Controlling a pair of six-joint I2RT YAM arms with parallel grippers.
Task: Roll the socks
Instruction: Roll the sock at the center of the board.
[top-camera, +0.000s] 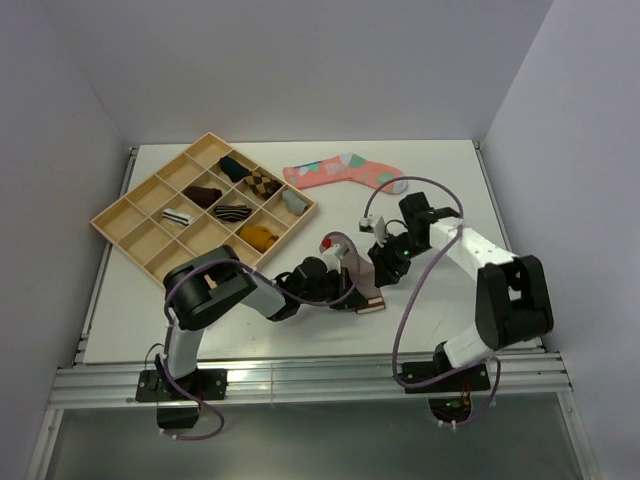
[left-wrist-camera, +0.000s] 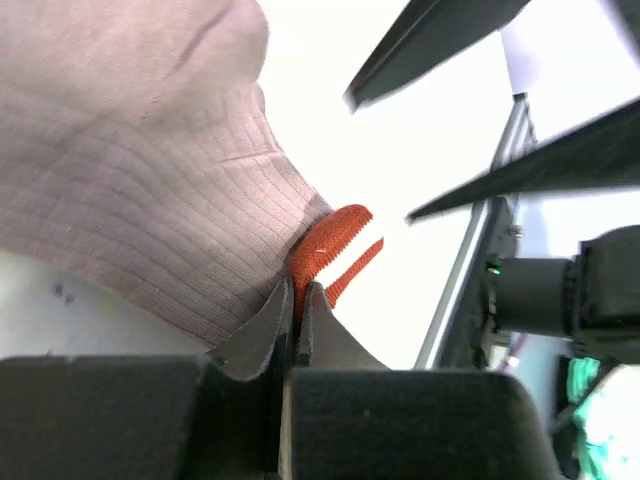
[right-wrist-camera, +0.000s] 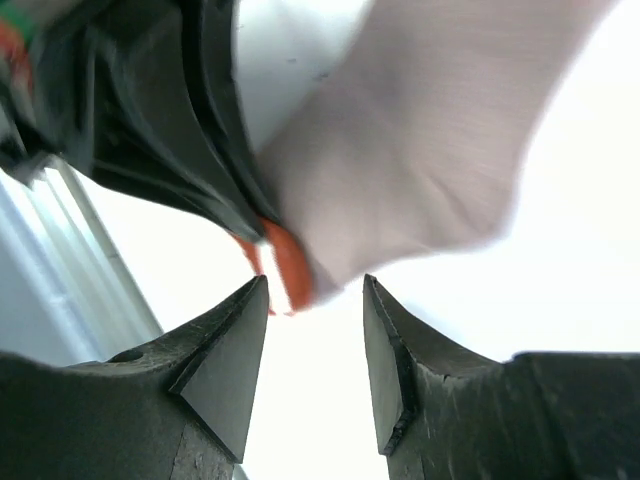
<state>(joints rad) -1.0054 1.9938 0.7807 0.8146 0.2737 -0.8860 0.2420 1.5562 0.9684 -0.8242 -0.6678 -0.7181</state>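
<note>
The taupe-brown sock (top-camera: 352, 262) lies at the table's middle, between both arms. My left gripper (top-camera: 350, 294) is shut on its red-striped cuff (left-wrist-camera: 330, 245), seen close in the left wrist view, where the ribbed taupe fabric (left-wrist-camera: 130, 180) fills the upper left. My right gripper (right-wrist-camera: 315, 290) is open, its jaws off to one side of the cuff (right-wrist-camera: 288, 262) and not touching it; the sock body (right-wrist-camera: 420, 150) hangs just beyond.
A wooden compartment tray (top-camera: 130, 215) holding several rolled socks stands at the back left. The coral-pink sock (top-camera: 340, 172) with teal and white patches lies flat at the back centre. White walls enclose the table on three sides.
</note>
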